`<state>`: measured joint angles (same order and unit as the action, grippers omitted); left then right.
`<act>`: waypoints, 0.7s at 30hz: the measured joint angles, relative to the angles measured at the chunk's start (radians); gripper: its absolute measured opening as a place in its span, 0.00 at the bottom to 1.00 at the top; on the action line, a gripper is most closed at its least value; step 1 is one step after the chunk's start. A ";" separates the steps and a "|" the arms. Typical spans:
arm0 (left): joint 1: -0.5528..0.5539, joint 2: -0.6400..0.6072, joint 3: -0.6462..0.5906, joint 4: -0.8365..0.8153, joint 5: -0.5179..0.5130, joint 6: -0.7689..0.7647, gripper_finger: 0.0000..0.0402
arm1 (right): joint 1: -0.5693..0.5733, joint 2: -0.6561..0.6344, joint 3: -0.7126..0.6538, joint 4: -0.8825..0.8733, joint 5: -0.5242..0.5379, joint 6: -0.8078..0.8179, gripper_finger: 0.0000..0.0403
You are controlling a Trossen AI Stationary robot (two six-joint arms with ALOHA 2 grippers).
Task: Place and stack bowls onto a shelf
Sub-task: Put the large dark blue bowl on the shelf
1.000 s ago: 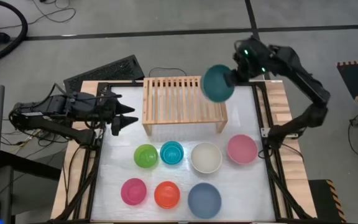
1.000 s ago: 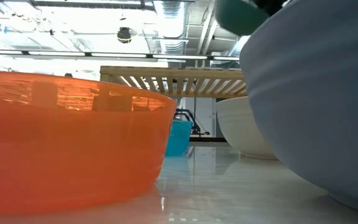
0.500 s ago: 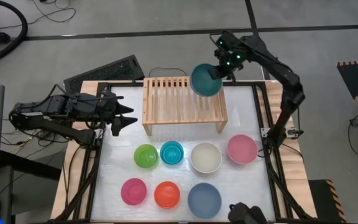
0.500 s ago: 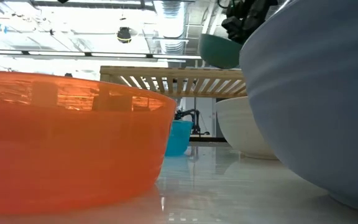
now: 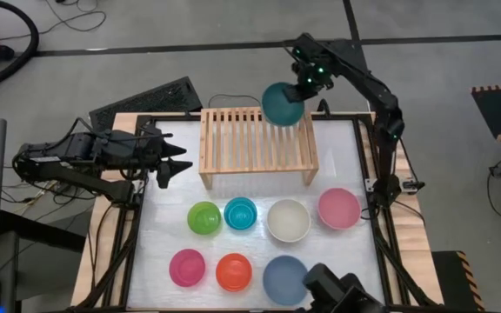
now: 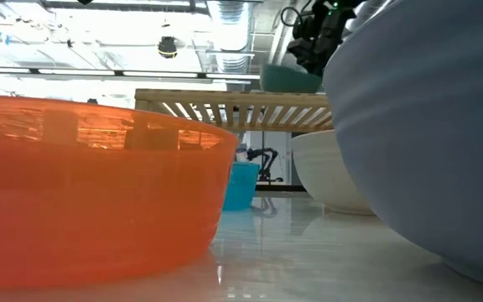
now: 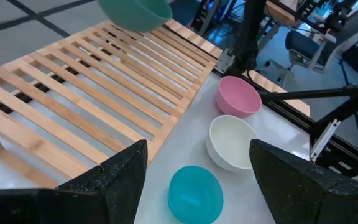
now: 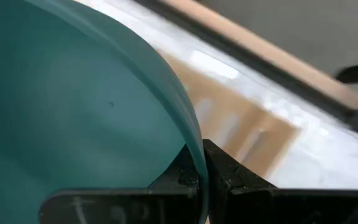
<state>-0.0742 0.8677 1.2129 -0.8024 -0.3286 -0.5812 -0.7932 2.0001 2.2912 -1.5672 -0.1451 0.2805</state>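
Observation:
My right gripper point(image 5: 301, 89) is shut on the teal green bowl point(image 5: 282, 104), which hangs close above the far right corner of the light-wood slatted shelf point(image 5: 246, 143). The same bowl point(image 6: 288, 78) shows just over the shelf top point(image 6: 225, 105) in the low view. On the table in front of the shelf stand the green point(image 5: 204, 217), cyan point(image 5: 240, 213), cream point(image 5: 288, 220), pink point(image 5: 338, 209), magenta point(image 5: 187, 267), orange point(image 5: 233, 272) and slate blue point(image 5: 283, 276) bowls, each on its base. My left gripper point(image 5: 181, 161) waits open left of the shelf. My right gripper pinches the teal green bowl's rim point(image 8: 194, 152) between its two fingers, one finger point(image 8: 176, 177) inside the bowl and one point(image 8: 232, 177) outside. The fingers come steeply from above, on the bowl's far right side. The bowl hangs tilted; whether it touches the slats I cannot tell.
The seven bowls stand in two rows between the shelf and the table's near edge. A black frame point(image 5: 364, 156) runs along the table's sides. A dark object point(image 5: 333, 291) shows at the near edge by the slate blue bowl. The shelf's slats point(image 7: 92, 87) are bare.
My right gripper has carried the teal green bowl toward the table's left and down, from beyond the shelf's right end to close above its far right corner, tipping more steeply downward. The bowl stays pinched by its rim.

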 joint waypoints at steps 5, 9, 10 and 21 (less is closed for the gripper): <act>0.000 0.000 0.000 0.000 0.001 -0.018 0.66 | -0.009 0.009 0.014 -0.004 0.013 -0.002 0.06; 0.000 0.000 0.000 0.000 0.007 -0.022 0.66 | -0.039 -0.004 0.003 -0.004 -0.065 0.006 0.06; 0.000 0.000 0.000 0.000 0.008 -0.022 0.66 | -0.043 -0.009 -0.003 -0.004 -0.068 0.011 0.06; 0.000 0.000 0.000 0.000 0.012 -0.046 0.66 | -0.046 -0.072 -0.145 -0.004 0.015 0.044 0.06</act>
<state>-0.0742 0.8677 1.2125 -0.8024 -0.3166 -0.6270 -0.8387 1.9277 2.1461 -1.5711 -0.1302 0.3249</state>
